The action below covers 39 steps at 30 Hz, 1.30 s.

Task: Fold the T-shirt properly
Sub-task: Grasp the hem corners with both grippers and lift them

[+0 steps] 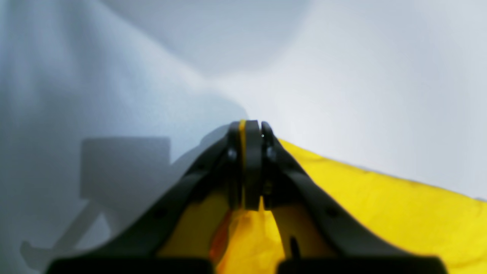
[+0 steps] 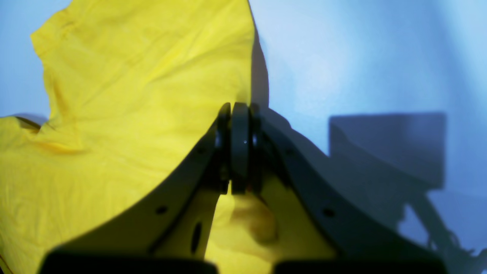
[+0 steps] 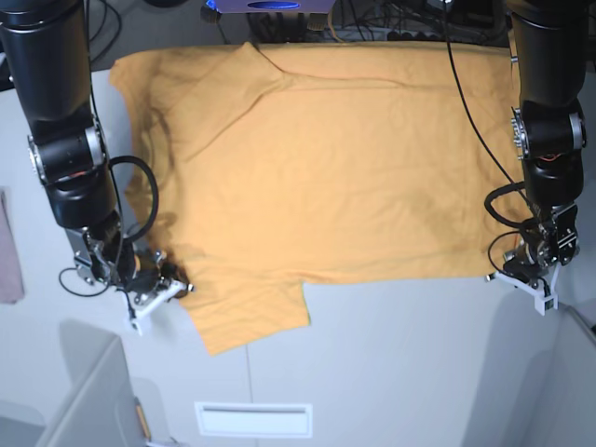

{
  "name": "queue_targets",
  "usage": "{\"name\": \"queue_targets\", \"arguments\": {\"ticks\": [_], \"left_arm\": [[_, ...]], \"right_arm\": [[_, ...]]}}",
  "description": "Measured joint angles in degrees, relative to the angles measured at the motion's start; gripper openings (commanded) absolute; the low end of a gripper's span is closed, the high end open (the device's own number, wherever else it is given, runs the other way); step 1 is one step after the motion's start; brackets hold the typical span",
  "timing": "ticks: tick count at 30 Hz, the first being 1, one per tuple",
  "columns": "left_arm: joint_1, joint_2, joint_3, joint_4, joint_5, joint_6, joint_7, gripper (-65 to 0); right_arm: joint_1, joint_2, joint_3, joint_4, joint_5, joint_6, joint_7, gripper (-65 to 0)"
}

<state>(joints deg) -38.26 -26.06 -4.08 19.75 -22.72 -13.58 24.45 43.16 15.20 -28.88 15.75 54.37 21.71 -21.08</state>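
Observation:
The orange-yellow T-shirt [image 3: 326,168] lies on the white table [image 3: 400,354] with its far side folded over, one short sleeve [image 3: 247,317] pointing to the near edge. On the right of the base view my left gripper [image 3: 507,270] sits at the shirt's near right corner. The left wrist view shows this gripper [image 1: 249,127] shut, with a strip of yellow cloth [image 1: 380,201] pinched between its pads. My right gripper [image 3: 177,284] is at the shirt's near left edge beside the sleeve. In the right wrist view it [image 2: 239,108] is shut at the cloth's edge, and fabric [image 2: 133,95] bunches up under its fingers.
A small pinkish cloth [image 3: 9,251] lies at the table's far left edge. Cables [image 3: 372,23] run behind the shirt's far edge. A slot-like handle [image 3: 253,419] sits in the table front. Both dark arms [image 3: 65,140] [image 3: 549,112] stand over the shirt's side edges.

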Motion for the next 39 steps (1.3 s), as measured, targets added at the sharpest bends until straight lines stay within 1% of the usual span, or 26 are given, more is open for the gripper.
{"name": "queue_targets", "arguments": {"ticks": [4,8,12,19,21,24,25,27,30,34,37,39], "left_arm": [[1.0,0.1,-0.1,4.5,0.4,0.0,3.0,-65.0],[0.6,0.2,-0.1,5.8,0.4,0.0,3.1,-65.0],[-1.2,-0.7,-0.1,5.8,0.4,0.0,3.3,-65.0],[-3.8,-1.0,0.3,6.0,0.4,-0.2,3.2,-65.0],[-4.0,-1.2,0.3,6.1,0.4,-0.2,3.0,-65.0],[-3.6,-1.4,0.2,7.2,0.4,-0.2,3.5,-65.0],[-3.5,-1.5,0.0,7.9,0.4,-0.2,4.2,-65.0],[-3.1,-2.2,-0.4,10.3,-0.4,-0.4,7.4,-65.0],[-0.1,-3.0,-2.8,16.3,-3.6,-0.3,8.4,-65.0],[5.9,-3.0,-5.5,23.0,-3.1,0.0,12.1,-65.0],[9.3,-2.7,-7.1,26.3,-3.3,0.0,12.9,-65.0],[10.7,-2.6,-8.7,28.3,-3.5,0.0,14.3,-65.0]], "right_arm": [[1.5,0.0,0.0,0.0,-0.7,-0.2,-1.0,-65.0],[3.7,0.0,0.0,0.0,-0.7,-0.2,-1.2,-65.0],[5.2,0.0,-0.2,0.0,-0.7,-0.2,-1.0,-65.0],[5.4,0.0,-0.2,0.0,-0.6,-0.2,-0.9,-65.0],[5.4,0.0,-0.2,0.0,-0.6,-0.2,0.4,-65.0],[5.4,0.7,-0.2,0.0,-0.6,-0.2,0.6,-65.0],[5.4,0.9,-0.2,0.0,-0.6,-0.2,0.6,-65.0],[5.3,1.5,-0.2,0.3,-0.7,-0.1,0.5,-65.0],[3.9,2.7,-0.3,5.2,-0.8,0.0,0.5,-65.0],[0.6,4.8,-0.3,13.4,-0.6,0.2,0.0,-65.0],[-1.0,5.9,-0.3,15.3,-0.7,-0.1,-2.7,-65.0],[-1.3,6.0,-0.3,15.4,-0.8,-0.2,-3.6,-65.0]]}}
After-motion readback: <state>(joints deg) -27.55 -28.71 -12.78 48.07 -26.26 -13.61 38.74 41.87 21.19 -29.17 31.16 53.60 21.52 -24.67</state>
